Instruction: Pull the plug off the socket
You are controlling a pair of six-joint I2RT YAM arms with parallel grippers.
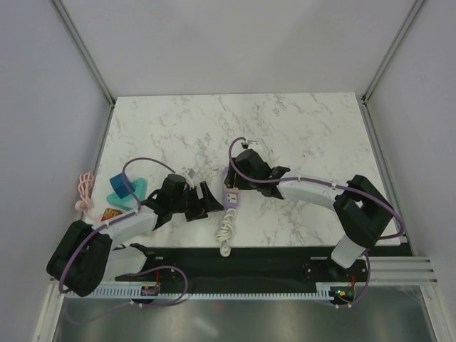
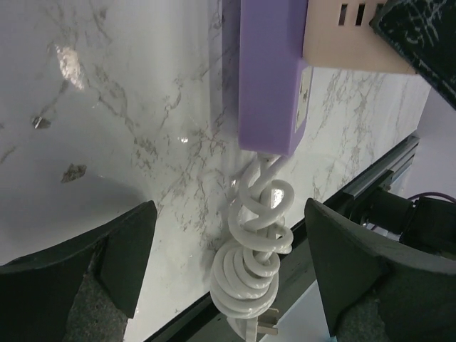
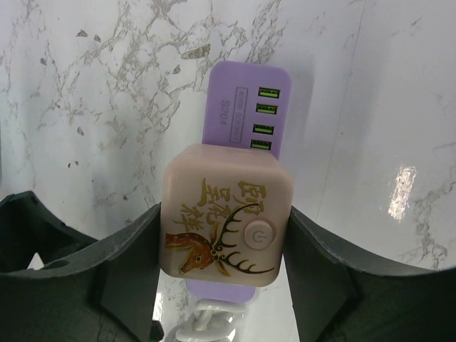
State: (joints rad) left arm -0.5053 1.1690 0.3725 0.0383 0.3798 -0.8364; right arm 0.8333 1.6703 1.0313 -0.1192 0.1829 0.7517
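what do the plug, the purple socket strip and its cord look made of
plug: likely matte beige plastic, soft rounded edges, printed gold deer.
socket: smooth lilac plastic, probably, with a faint sheen.
cord: glossy white rubbery sheath, highlights on its coils.

plug (image 3: 224,214) on socket (image 3: 235,107) | socket on desk (image 1: 299,128), cord (image 1: 226,231) at its near end | right tool (image 3: 221,249) flanking plug | left tool (image 1: 208,201) just left of socket

Both arms reach inward; the left pincer (image 2: 229,239) gapes wide, the right pincer (image 3: 222,235) clamps the plug (image 3: 226,203).
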